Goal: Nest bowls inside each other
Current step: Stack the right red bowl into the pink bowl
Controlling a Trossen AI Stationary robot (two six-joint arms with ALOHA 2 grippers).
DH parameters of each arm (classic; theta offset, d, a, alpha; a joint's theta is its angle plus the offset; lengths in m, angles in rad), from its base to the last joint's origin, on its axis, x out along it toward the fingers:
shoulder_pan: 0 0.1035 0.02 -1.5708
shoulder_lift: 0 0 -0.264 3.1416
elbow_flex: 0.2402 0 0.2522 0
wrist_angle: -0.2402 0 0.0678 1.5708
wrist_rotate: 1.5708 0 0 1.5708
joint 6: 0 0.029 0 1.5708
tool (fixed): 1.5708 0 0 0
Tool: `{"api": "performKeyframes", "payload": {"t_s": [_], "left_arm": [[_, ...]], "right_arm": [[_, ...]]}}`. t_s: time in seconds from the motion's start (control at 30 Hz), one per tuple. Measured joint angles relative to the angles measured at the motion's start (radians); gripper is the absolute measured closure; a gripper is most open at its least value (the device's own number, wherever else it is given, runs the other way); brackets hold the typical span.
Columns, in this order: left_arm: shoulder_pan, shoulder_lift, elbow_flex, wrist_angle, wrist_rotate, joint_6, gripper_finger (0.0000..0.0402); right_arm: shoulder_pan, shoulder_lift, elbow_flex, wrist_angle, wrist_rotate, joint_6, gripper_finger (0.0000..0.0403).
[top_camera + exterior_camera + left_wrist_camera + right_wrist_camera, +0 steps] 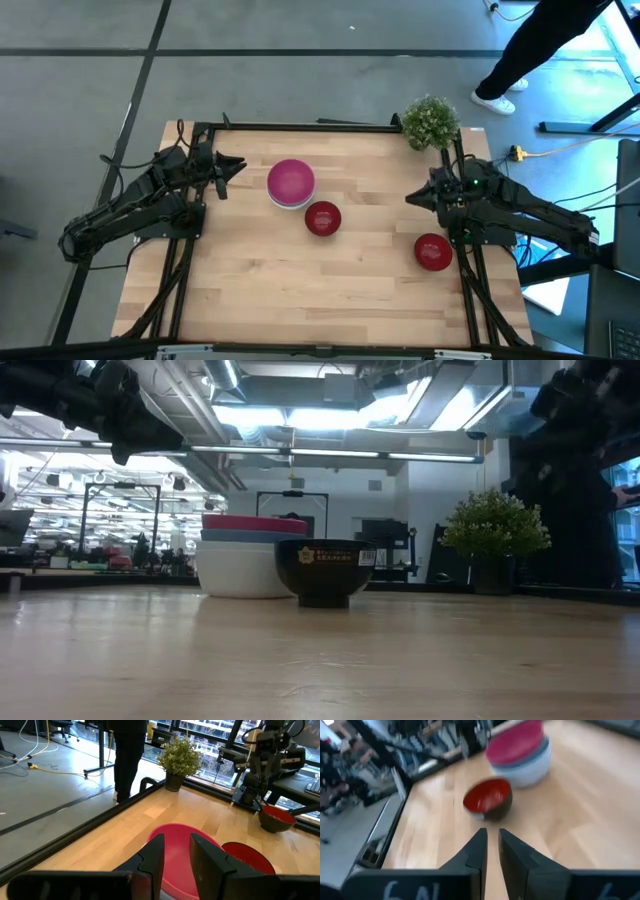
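Note:
A stack of bowls (pixel 291 184) stands on the far middle of the table: white at the bottom (pixel 238 572), blue in it, magenta pink on top (pixel 175 851). One dark red bowl (pixel 322 218) rests on its foot just near-right of the stack (pixel 488 798). A second dark red bowl (pixel 433 251) sits by the right edge (pixel 275 818). My left gripper (pixel 236 165) hovers left of the stack, open (pixel 176 851). My right gripper (pixel 411 198) hangs right of the middle red bowl, with only a narrow gap between its fingers (pixel 491 840).
A small green potted plant (pixel 431 121) stands at the table's far right corner (pixel 495 530). A person's legs (pixel 127 750) show beyond the far edge. Bare wood lies across the near half of the table (pixel 300 290).

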Motion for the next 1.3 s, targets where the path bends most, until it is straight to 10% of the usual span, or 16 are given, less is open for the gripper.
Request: {"api": "performKeyframes", "payload": {"t_s": [0.77,1.3], "left_arm": [[0.000,0.000,0.000,0.000,-0.017,-0.004,0.0317],[0.000,0.000,0.000,0.000,-0.019,-0.007,0.0317]], "right_arm": [[0.000,0.000,0.286,-0.730,-0.047,0.023,0.0354],[0.000,0.007,0.261,-0.806,-0.098,0.215,0.0318]]}}
